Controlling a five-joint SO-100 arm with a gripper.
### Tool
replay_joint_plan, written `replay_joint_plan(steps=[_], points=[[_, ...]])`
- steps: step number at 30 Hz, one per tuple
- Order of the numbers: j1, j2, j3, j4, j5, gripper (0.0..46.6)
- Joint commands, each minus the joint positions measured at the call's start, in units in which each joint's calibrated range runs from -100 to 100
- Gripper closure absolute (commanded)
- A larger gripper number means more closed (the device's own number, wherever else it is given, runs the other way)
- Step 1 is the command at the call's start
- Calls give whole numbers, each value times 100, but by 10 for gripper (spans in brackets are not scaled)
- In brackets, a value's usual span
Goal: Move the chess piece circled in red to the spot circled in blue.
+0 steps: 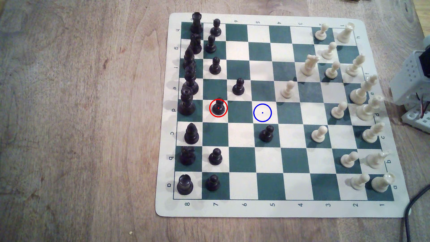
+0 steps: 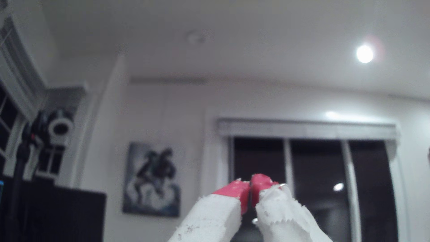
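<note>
Black pawn [image 1: 218, 107] is standing left of centre, untouched; the pincer [image 2: 250, 183], tips pressed together and empty, is needing to turn downward and swing over the board to it first.

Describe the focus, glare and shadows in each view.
Exterior view: fairly sharp, evenly lit; the black pawn circled in red and other pieces cast soft shadows toward that view's left. Wrist view: blurred throughout, a ceiling light flares white; the red-tipped gripper, shut, is soft too.
</note>
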State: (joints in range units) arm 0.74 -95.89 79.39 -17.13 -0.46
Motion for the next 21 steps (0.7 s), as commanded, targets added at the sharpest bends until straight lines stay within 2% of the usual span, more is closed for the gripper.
replay_joint_plan(steps=[1,4,6,10,11,13,19,21], points=[[8,14,-433,1255,-147,465],[8,14,-242,1893,-181,450],[55,14,-297,2557,-186,464],[110,133,-641,3679,-190,464],[24,472,-1049,4490,-347,464],[-109,863,-1312,5022,-435,464],[-179,2917,-2046,5644,-596,463],[-328,3401,-2436,5988,-562,452]])
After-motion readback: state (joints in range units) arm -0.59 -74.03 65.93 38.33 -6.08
